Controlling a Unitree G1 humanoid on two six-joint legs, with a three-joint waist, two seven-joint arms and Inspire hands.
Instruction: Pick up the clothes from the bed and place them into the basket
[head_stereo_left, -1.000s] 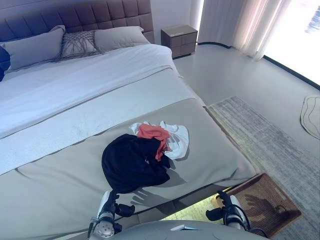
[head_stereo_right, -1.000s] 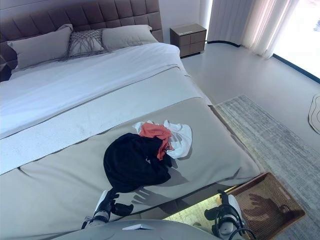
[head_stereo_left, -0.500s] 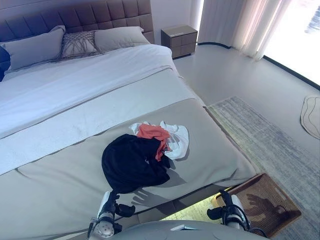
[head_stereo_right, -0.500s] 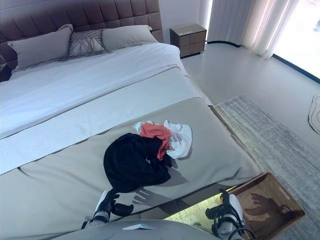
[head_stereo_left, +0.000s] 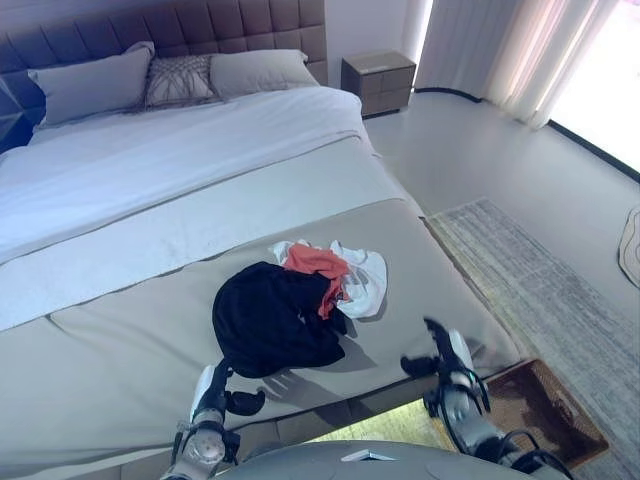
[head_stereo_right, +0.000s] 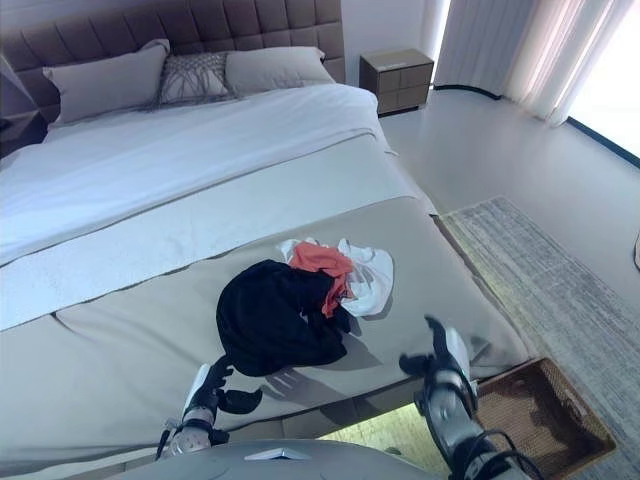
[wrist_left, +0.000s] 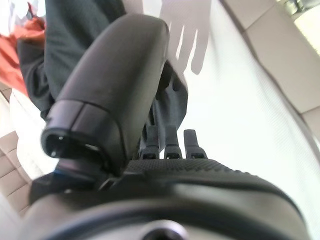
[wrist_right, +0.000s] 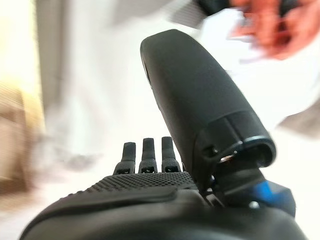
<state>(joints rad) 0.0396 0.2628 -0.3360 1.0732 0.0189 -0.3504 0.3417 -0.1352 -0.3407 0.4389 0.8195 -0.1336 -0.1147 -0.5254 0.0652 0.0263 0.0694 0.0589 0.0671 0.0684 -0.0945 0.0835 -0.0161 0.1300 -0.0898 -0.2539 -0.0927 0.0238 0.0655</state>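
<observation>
A pile of clothes lies on the grey cover near the foot of the bed (head_stereo_left: 120, 340): a black garment (head_stereo_left: 272, 318), a red one (head_stereo_left: 318, 263) and a white one (head_stereo_left: 366, 280). The brown woven basket (head_stereo_left: 560, 420) stands on the floor at the bed's right corner. My left hand (head_stereo_left: 214, 394) is open, low at the bed's front edge, just short of the black garment (wrist_left: 75, 30). My right hand (head_stereo_left: 447, 358) is open and empty, raised over the bed's right front corner, to the right of the pile and apart from it.
Pillows (head_stereo_left: 180, 75) lie against the padded headboard. A nightstand (head_stereo_left: 385, 72) stands at the far right of the bed. A grey rug (head_stereo_left: 540, 290) lies on the floor beside the bed, and curtains (head_stereo_left: 500, 45) hang beyond it.
My right hand has risen from beside the basket up to the bed's right front corner. The camera has shifted a little. My left hand has barely moved.
</observation>
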